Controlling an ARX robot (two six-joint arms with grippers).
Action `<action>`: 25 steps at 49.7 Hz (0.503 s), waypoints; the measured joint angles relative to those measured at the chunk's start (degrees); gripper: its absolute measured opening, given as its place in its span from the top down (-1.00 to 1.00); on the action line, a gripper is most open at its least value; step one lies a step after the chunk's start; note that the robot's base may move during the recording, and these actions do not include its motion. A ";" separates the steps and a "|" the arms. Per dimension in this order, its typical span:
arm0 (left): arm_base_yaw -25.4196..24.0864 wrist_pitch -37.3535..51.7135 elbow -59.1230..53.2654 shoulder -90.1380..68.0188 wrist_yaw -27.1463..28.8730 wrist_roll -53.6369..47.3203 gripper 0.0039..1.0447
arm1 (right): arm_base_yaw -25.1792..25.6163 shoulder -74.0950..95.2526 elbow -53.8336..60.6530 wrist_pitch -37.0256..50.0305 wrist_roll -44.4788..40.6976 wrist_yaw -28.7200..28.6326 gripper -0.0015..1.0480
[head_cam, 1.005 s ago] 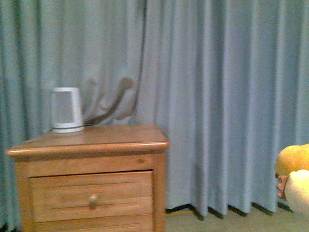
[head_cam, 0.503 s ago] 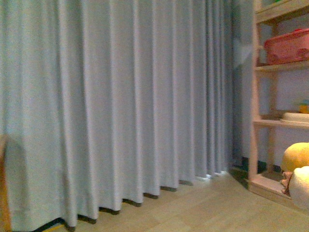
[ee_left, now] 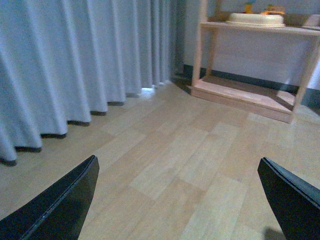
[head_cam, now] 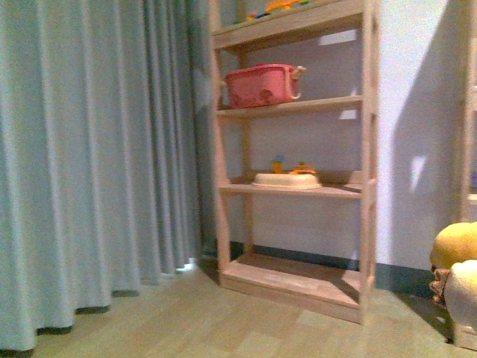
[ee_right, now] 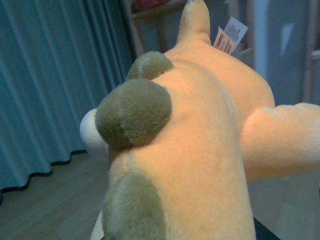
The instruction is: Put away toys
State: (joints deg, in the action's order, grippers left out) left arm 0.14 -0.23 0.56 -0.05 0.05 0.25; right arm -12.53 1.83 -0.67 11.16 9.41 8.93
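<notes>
The orange-yellow plush toy point(ee_right: 200, 150) fills the right wrist view, with olive-green pads along its back, a paler cream part and a white tag point(ee_right: 229, 34). My right gripper is shut on it; its fingers are hidden under the plush. In the front view the plush toy point(head_cam: 456, 253) shows at the right edge, held above the floor, with a cream part below the yellow. My left gripper point(ee_left: 180, 200) is open and empty over the wooden floor, its two black fingers point(ee_left: 60, 205) wide apart.
A wooden shelf unit point(head_cam: 365, 164) stands ahead against the wall, holding a pink box point(head_cam: 262, 83), a cream tray point(head_cam: 287, 180) and small colourful toys. Grey-blue curtains point(head_cam: 89, 149) hang to the left. A second shelf frame point(head_cam: 468, 149) shows at the far right.
The front view has swung right: the nightstand has passed out to the left, the plain curtains have moved to the left side, and the shelf unit has come to the middle. The plush stays at the right edge.
</notes>
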 joint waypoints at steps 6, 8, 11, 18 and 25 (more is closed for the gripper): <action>0.02 0.00 0.00 0.02 -0.02 0.02 -0.89 | 0.02 0.00 -0.02 0.00 0.00 0.04 0.63; 0.00 0.00 0.00 0.02 0.04 0.00 -0.89 | 0.00 0.00 -0.02 0.00 0.00 0.04 0.63; 0.02 0.00 0.00 0.00 -0.20 -0.02 -0.89 | 0.00 0.00 0.00 0.00 0.00 0.07 0.63; -0.04 0.00 0.00 0.00 -0.02 0.00 -0.89 | 0.00 0.00 0.00 0.00 0.00 -0.09 0.63; 0.09 0.00 0.00 0.00 -0.42 -0.02 -0.89 | 0.04 -0.07 0.00 0.00 0.02 0.52 0.63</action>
State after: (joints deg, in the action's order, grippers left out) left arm 0.23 -0.23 0.56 -0.05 -0.36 0.23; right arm -12.49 1.76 -0.67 11.16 9.43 9.45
